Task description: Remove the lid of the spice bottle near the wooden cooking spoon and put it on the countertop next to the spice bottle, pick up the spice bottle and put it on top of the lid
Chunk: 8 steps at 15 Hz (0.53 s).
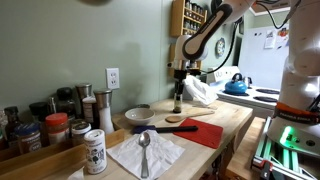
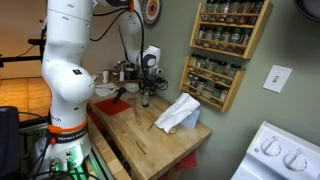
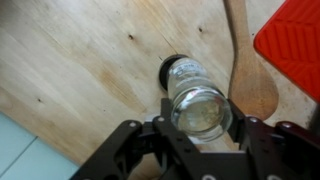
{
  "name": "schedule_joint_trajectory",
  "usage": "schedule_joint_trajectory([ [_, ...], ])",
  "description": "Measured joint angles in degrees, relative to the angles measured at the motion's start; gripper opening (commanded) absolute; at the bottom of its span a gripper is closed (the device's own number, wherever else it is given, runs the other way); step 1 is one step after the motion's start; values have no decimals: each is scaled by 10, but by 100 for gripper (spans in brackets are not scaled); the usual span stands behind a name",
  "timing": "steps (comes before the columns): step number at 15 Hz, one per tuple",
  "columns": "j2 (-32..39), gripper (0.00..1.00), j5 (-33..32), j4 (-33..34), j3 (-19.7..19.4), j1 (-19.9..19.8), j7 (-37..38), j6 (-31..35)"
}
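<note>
In the wrist view my gripper [image 3: 200,118] is shut on the spice bottle [image 3: 198,100], a small clear glass jar with its open top facing the camera. The small dark lid [image 3: 168,67] lies on the countertop and peeks out from under the jar's base. I cannot tell whether jar and lid touch. The wooden cooking spoon [image 3: 248,75] lies just beside them. In both exterior views the gripper [image 1: 178,94] [image 2: 145,90] points straight down, with the bottle [image 1: 178,105] [image 2: 145,100] low over the counter and the spoon [image 1: 181,120] in front.
A red mat [image 3: 296,40] [image 1: 204,132] lies beyond the spoon. A white shaker [image 1: 95,152], a metal spoon on a white napkin [image 1: 145,152], grouped jars [image 1: 55,128] and a bowl [image 1: 138,115] stand along the counter. A white cloth [image 2: 176,113] and a spice rack [image 2: 215,80] are close by.
</note>
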Motion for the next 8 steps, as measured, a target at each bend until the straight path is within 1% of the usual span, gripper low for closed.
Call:
schedule_joint_trajectory([
  [8,0,28,0,0,-1,-1,0,5],
])
